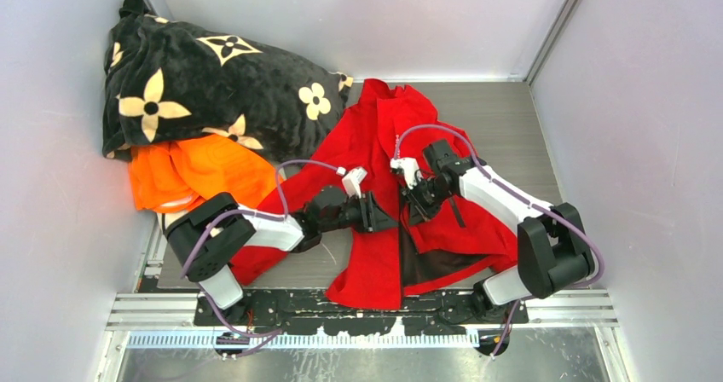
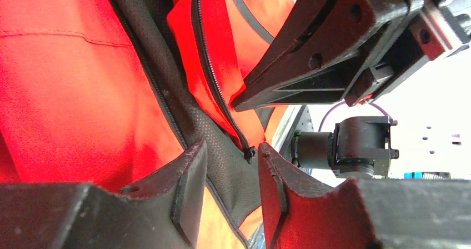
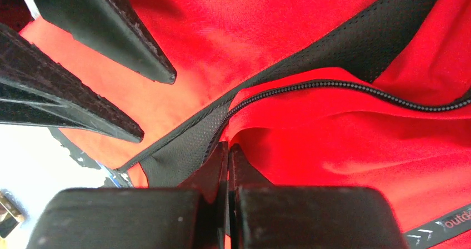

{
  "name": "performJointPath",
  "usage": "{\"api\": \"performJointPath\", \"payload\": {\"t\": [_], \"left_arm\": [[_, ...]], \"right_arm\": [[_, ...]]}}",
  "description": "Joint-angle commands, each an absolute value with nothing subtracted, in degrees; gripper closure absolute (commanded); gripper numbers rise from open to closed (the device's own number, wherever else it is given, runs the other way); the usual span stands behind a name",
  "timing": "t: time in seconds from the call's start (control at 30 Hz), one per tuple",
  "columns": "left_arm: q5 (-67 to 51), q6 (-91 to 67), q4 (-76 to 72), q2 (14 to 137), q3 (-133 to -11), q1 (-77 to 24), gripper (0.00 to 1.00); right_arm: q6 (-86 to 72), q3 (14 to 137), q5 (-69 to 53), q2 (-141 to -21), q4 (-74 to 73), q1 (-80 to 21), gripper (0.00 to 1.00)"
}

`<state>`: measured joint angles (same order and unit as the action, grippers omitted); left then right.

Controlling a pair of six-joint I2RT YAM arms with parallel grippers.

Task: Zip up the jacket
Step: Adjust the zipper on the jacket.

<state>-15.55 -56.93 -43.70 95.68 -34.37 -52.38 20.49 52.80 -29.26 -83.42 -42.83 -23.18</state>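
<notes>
Jacket (image 1: 375, 263) lies spread just right of the flowered blanket (image 1: 196, 83), touching the blanket's edge, its front open and dark lining showing. Orange garment (image 1: 200, 173) pokes out from under the blanket's near side. Both arms reach in right of the blanket, over the open front. Right gripper (image 3: 228, 155) is clenched on the jacket's zip edge. Left gripper (image 2: 228, 177) stands parted, straddling the other tape beside the zip end (image 2: 250, 152). Risk: thin cloth may bunch or slide out of the pinch, leaving the two zip halves misaligned so they never mate.
</notes>
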Motion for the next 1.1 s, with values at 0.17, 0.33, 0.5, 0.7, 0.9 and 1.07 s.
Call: {"api": "performJointPath", "payload": {"t": [0.17,0.33,0.5,0.7,0.9,1.07], "left_arm": [[-18.7,-59.3,-48.2,96.9,-36.6,-52.7,0.54],[-17.6,-61.1,-50.2,98.1,-37.6,-54.8,0.51],[-16.7,-62.2,-50.2,100.5,-39.7,-55.9,0.48],[-16.3,-62.3,-48.1,102.2,-42.6,-56.8,0.46],[-16.8,-62.1,-45.7,104.0,-44.1,-56.9,0.48],[-18.6,-62.5,-45.7,105.4,-45.2,-56.9,0.57]], "right_arm": [[20.3,55.9,-37.6,-81.7,-43.1,-17.3,0.98],[20.0,56.2,-40.5,-80.3,-43.7,-15.9,0.99],[20.4,56.7,-42.1,-79.9,-44.4,-15.6,0.98],[20.3,56.5,-43.8,-78.3,-44.4,-15.1,0.98],[20.1,56.6,-45.1,-77.9,-44.6,-14.4,0.98],[19.6,56.6,-45.0,-78.0,-44.4,-14.1,0.98]]}}
